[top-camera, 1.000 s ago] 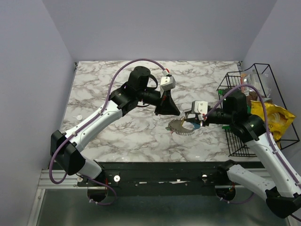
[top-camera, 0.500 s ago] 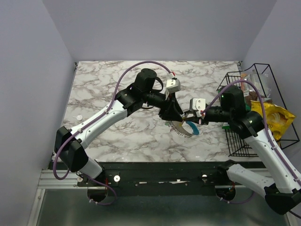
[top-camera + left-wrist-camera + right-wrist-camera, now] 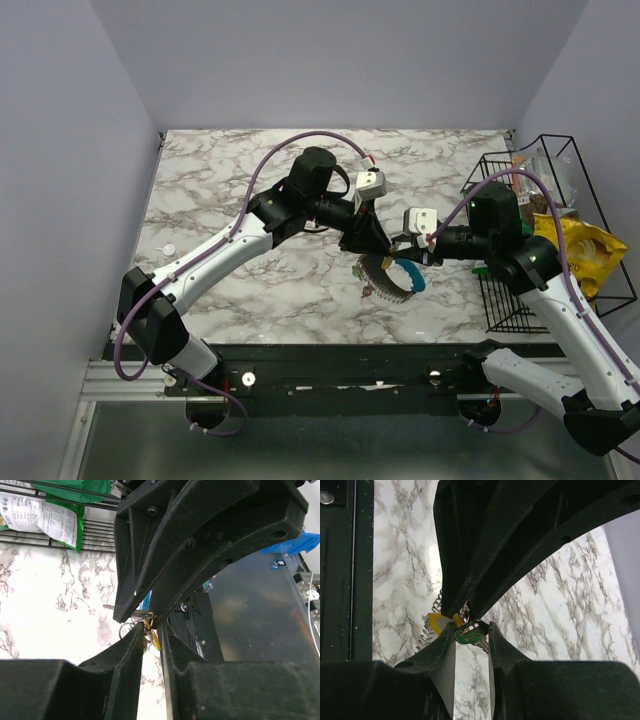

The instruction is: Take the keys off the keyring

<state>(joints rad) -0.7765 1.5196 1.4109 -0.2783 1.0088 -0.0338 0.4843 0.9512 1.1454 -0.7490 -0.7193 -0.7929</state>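
The right gripper (image 3: 471,630) had its jaws narrow, clamped on a green key (image 3: 470,636). The left gripper (image 3: 151,629) had its jaws narrow around a yellow key (image 3: 151,637), but whether they pinched it I cannot tell. The keyring (image 3: 392,278) hung just beneath both, over the middle of the bench (image 3: 220,200). A weak left grip could slip in a pull, or the crowded jaws could collide. The bench was veined marble between pale walls, with a wire basket (image 3: 540,200) at its right.
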